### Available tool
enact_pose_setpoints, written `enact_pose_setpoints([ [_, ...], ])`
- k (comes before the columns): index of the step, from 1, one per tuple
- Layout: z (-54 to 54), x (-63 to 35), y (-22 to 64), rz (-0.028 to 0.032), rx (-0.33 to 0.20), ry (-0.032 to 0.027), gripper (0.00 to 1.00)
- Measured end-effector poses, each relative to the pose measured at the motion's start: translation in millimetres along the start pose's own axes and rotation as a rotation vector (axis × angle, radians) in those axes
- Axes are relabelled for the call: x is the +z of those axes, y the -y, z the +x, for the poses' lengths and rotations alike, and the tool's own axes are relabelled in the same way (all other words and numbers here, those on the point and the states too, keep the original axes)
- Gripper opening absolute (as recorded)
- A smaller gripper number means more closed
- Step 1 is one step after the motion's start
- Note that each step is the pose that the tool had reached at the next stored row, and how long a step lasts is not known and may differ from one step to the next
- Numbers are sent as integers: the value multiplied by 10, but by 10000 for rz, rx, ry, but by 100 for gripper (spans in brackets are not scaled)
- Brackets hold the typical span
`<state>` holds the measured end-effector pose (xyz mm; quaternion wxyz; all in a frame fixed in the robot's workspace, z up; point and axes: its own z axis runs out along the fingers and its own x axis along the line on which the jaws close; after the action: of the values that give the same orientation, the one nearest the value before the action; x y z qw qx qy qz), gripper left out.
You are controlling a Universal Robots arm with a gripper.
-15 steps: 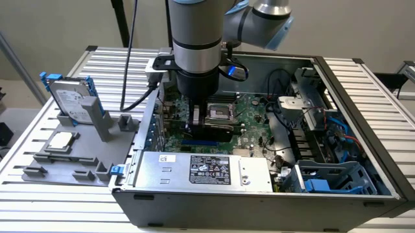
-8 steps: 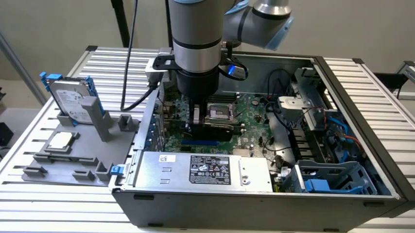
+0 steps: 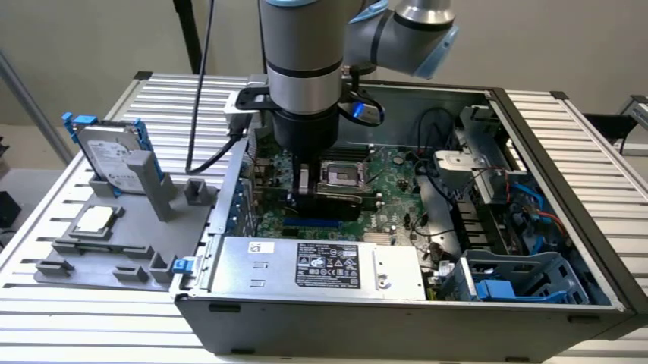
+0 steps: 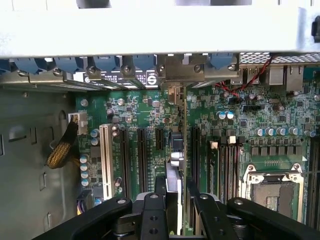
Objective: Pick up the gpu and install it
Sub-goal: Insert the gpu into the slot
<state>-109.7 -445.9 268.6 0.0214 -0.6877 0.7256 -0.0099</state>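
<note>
A ribbed metal tabletop (image 3: pixel 61 303) carries an open computer case (image 3: pixel 567 189). Inside it, the end effector (image 4: pixel 177 202) pinches the gpu (image 4: pixel 176 172) on edge. The card runs along a motherboard (image 4: pixel 135 107) expansion slot with its bracket end toward the rear wall, seemingly so that it can seat there. The power supply (image 3: pixel 314 265) has a label with certification marks, its print too small to read.

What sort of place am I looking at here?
Probably a robotics test bench for computer assembly: an open PC case on a slatted table, a hard drive in a holder, and the tool holding a gpu inside.
</note>
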Motion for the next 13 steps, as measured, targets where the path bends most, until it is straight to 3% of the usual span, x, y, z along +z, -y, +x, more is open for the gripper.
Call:
enact_pose_setpoints([
  [13, 1, 48, -8, -2, -61, 3, 27],
])
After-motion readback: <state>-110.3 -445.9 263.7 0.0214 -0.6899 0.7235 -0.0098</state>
